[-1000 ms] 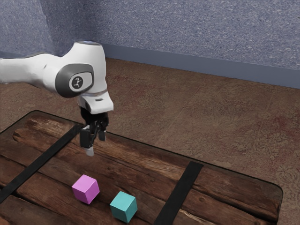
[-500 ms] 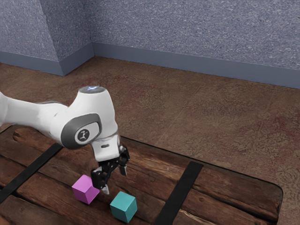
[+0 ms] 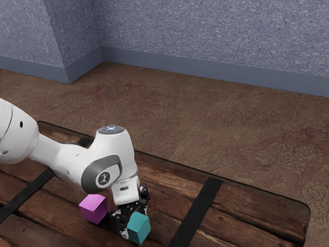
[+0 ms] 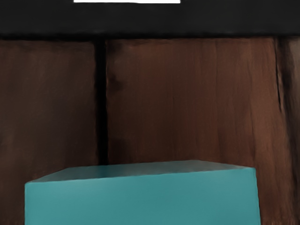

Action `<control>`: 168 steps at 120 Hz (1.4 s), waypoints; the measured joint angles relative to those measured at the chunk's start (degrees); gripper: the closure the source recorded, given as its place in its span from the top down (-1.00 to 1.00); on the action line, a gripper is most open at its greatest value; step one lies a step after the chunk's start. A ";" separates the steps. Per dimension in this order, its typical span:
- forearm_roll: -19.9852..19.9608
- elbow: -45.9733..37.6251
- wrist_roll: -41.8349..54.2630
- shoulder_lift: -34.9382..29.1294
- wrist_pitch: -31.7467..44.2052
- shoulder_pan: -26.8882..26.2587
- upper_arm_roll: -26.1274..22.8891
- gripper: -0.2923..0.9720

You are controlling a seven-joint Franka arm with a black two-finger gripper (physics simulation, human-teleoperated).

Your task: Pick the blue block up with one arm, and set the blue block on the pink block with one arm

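Crowding the blue block [image 3: 140, 229] beside the pink block [image 3: 93, 208], your gripper [image 3: 131, 218] sat low; clenched or released, I couldn't tell.

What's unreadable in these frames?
1. Exterior view: the end effector covers the blue block's side toward the pink block, hiding the gap between them.
2. Wrist view: part of the blue block is cut off by the picture's edge.
3. Exterior view: the table's near side is cut off by the lower edge.

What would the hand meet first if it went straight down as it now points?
Most likely the blue block, directly beneath the hand; the wooden tabletop lies just below. Depth is hard to judge.
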 joint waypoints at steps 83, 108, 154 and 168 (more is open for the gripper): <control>0.31 -3.68 1.21 -14.52 -0.05 3.15 0.25 0.00; 0.48 -5.76 1.49 -22.65 -7.27 5.87 0.27 0.02; 5.28 -4.96 2.80 -24.01 -21.54 14.38 0.91 0.03; 6.62 -3.49 3.41 -21.85 -22.62 14.69 1.89 0.03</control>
